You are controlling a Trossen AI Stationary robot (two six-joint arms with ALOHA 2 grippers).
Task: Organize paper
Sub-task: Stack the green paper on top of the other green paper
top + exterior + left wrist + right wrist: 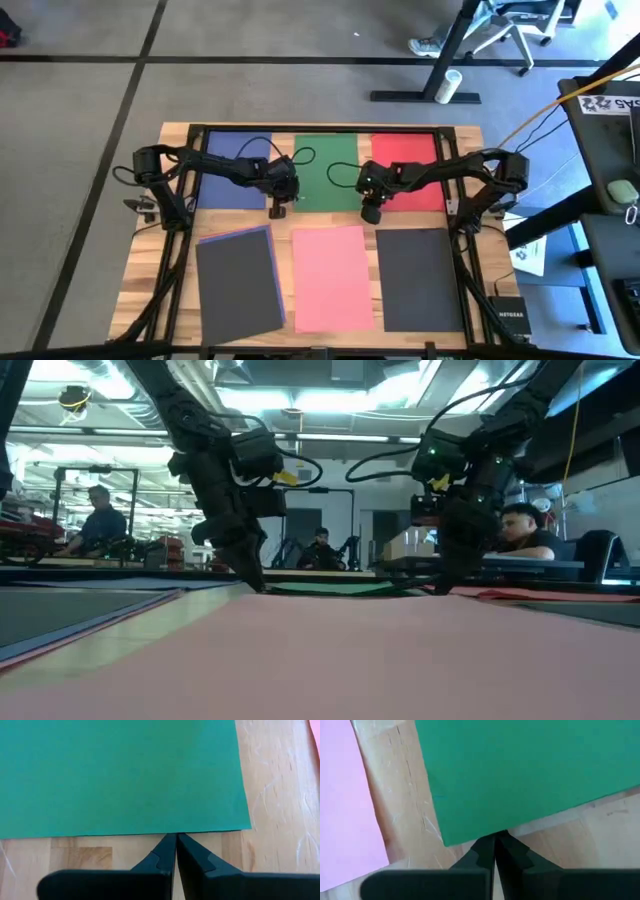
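The salmon pink sheet [330, 660] fills the low view's foreground. Behind it, the left pincer [176, 839] and right pincer [495, 836], both pressed together, touch the left and right edges of the green sheet [326, 170], which lies lengthwise front-to-back on the counter [140, 270].

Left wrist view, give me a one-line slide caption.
Left gripper, fingers shut, tips at the left edge of the green sheet on the wooden table.

Even bright light; low view backlit by ceiling lamps [330, 400], foreground blurred.
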